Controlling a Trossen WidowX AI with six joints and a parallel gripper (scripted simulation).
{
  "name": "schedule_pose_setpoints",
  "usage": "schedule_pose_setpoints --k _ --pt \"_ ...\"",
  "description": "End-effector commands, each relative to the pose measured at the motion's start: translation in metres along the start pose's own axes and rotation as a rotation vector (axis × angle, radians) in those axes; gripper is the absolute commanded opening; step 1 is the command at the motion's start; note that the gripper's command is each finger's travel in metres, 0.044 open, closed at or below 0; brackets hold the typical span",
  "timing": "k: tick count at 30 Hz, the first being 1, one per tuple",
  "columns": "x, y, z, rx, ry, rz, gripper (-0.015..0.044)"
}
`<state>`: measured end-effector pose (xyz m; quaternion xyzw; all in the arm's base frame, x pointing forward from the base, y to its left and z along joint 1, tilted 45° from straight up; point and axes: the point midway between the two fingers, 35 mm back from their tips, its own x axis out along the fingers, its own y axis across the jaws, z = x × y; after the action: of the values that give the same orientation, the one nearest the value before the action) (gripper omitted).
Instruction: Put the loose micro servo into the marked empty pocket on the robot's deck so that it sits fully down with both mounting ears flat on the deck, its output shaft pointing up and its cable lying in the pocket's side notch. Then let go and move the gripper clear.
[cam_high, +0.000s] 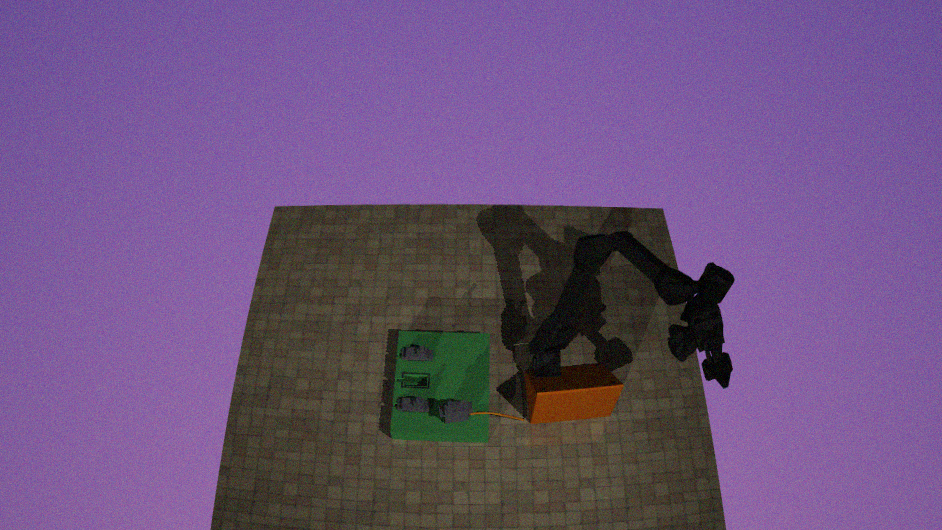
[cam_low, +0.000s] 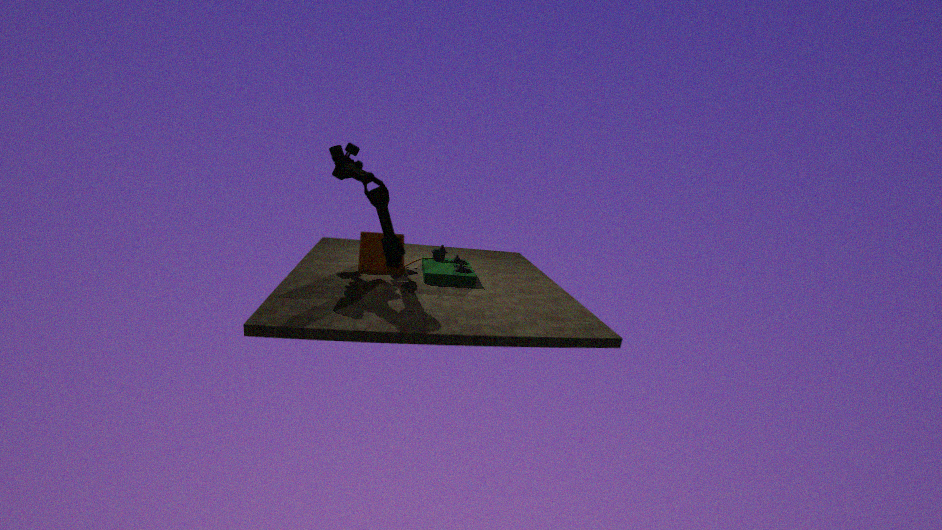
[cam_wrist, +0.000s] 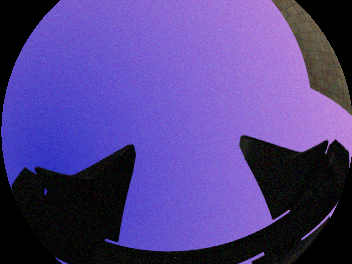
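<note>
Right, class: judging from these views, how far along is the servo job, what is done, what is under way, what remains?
Nothing looks done. The marked pocket on the green deck is empty, and the loose servo sits on the deck's near edge, its orange cable trailing towards the orange box. The gripper hangs open and empty beyond the table's edge, far from the deck. Left: reach, grasp, seat the servo, release, withdraw.
</note>
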<state>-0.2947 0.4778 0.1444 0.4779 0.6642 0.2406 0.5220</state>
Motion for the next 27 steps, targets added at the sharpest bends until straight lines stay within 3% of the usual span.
schedule_pose_setpoints --k 1,15,27 --pt "0.019 0.004 0.044 -0.099 -0.106 -0.046 0.0440" --pt "0.048 0.018 0.195 -0.357 -0.419 -0.274 0.0440" --pt "0.033 0.022 0.324 -0.513 -0.622 -0.571 0.0440"
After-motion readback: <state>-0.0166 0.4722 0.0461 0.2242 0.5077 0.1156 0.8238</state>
